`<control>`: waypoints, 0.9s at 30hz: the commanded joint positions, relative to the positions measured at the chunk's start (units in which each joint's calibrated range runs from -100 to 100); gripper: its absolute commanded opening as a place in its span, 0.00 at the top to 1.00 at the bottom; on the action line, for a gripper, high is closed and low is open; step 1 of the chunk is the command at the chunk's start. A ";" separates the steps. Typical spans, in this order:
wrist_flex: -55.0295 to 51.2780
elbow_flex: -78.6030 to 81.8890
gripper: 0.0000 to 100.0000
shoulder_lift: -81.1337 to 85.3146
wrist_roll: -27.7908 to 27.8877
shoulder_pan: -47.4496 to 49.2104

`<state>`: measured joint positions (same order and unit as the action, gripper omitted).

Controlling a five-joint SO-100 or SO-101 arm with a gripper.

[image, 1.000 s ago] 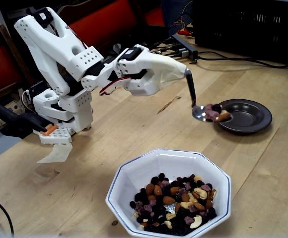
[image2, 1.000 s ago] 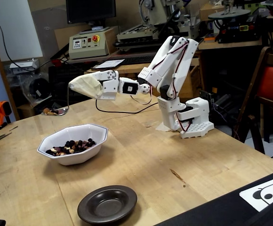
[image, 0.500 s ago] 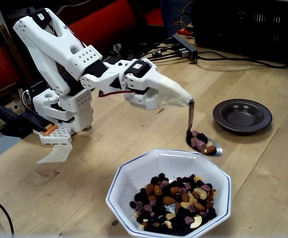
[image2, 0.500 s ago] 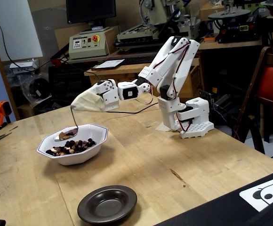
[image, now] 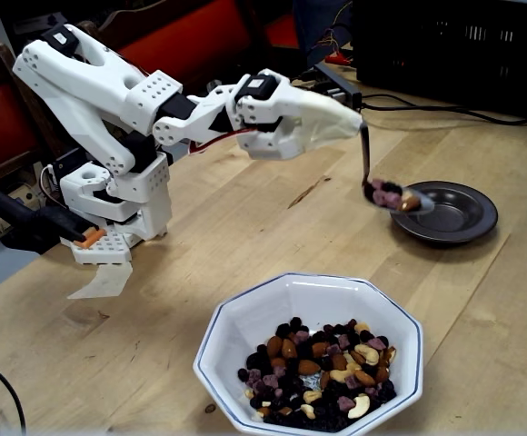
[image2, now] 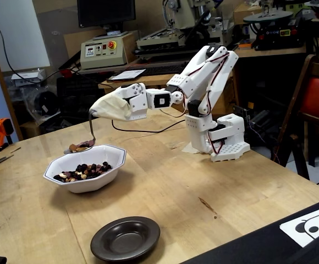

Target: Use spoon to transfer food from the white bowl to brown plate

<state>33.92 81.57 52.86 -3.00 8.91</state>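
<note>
Robot fingers [image: 350, 123], hidden under beige wrapping, clamp the rigid, slippery spoon [image: 386, 194] by its handle; loose food [image: 389, 195] could roll off easily.

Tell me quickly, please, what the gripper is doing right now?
Gripper: closed on the spoon, which hangs down loaded with food; its fingertips are hidden under beige wrapping.

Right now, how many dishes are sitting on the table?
2. The white bowl holding the food sits nearest the camera in a fixed view; the brown plate, with nothing in it, lies farther back to the right, behind the loaded spoon.
</note>
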 commanded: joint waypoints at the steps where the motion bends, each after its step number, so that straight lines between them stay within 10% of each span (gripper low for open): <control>1: 0.15 -0.50 0.98 3.16 0.20 1.84; 27: 0.15 -1.12 0.98 3.07 0.24 17.69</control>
<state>33.92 81.73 53.97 -3.00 25.11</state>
